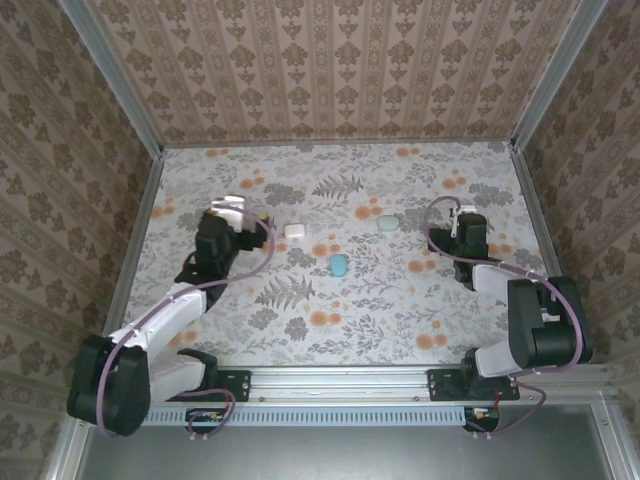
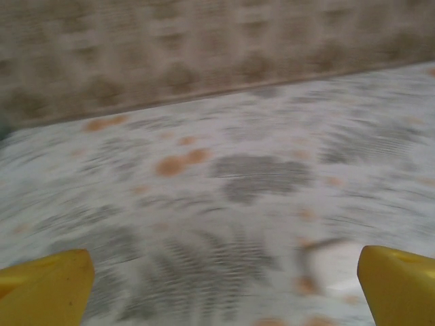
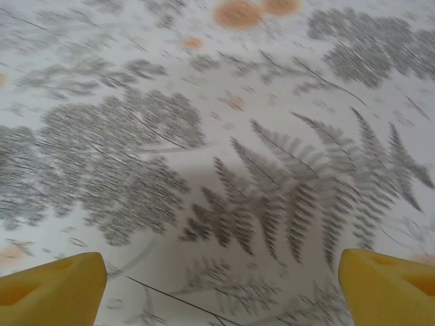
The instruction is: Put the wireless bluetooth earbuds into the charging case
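Observation:
Three closed pebble-shaped charging cases lie on the floral table: a white case, a teal case and a pale mint case. No earbuds can be made out; they are out of view. My left gripper hovers just left of the white case. In the blurred left wrist view the left gripper is open, yellow fingertips far apart over bare cloth, with a white blur by the right tip. My right gripper is right of the mint case. Seen from the right wrist, that gripper is open over fern print, holding nothing.
Patterned walls close the table on three sides, with metal corner posts. The arm bases and a rail run along the near edge. Open cloth lies between the cases and the rail.

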Controlling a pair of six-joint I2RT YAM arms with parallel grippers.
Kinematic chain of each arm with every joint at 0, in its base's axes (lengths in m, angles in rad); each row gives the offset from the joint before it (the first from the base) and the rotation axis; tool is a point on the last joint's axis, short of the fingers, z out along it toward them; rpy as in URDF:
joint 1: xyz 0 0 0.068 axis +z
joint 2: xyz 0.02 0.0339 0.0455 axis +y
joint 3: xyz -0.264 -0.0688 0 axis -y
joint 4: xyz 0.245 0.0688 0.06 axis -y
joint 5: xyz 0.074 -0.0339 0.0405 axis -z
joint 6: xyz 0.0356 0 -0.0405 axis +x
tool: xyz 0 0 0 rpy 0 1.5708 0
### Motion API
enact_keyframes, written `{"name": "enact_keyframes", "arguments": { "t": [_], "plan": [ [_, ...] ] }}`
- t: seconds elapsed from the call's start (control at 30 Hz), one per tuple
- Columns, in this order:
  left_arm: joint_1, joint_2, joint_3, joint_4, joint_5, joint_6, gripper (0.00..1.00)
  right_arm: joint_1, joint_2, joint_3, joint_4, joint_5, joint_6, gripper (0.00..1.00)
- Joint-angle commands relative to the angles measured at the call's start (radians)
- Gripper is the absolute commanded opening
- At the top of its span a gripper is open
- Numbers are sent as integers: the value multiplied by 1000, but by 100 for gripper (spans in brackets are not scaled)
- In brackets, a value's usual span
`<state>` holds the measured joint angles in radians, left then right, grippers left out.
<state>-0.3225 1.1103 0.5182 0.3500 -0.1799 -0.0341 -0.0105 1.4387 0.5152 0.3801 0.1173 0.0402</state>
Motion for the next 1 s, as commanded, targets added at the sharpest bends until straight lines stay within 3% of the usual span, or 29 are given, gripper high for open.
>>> {"name": "enact_keyframes", "arguments": {
  "t": [0.0,0.07,0.13,0.2,0.3,0.43,0.5,0.57,0.7,0.97],
  "plan": [
    [94,-7,-5,-125,-58,-33,100,-9,-39,-46,216,-167,-35,91],
    [136,-5,-24,-86,-70,25,100,-10,-40,-115,358,-159,-7,92],
    [170,31,-79,54,-90,75,100,-11,9,-138,464,-158,1,92],
    [224,106,-120,195,-25,94,100,-11,92,-122,507,-210,-20,93],
    [263,228,-120,327,70,123,100,-5,89,-147,541,-180,-15,99],
    [282,397,-92,445,187,123,100,4,87,-145,544,-1,47,100],
    [320,424,-127,526,227,92,100,22,93,-132,524,23,27,100],
    [340,418,-128,514,210,56,100,30,89,-118,491,19,15,100],
    [295,424,-115,503,104,76,100,40,89,-116,488,18,2,100],
    [302,423,-110,491,154,85,100,43,91,-115,486,19,0,100]
  ]
}}
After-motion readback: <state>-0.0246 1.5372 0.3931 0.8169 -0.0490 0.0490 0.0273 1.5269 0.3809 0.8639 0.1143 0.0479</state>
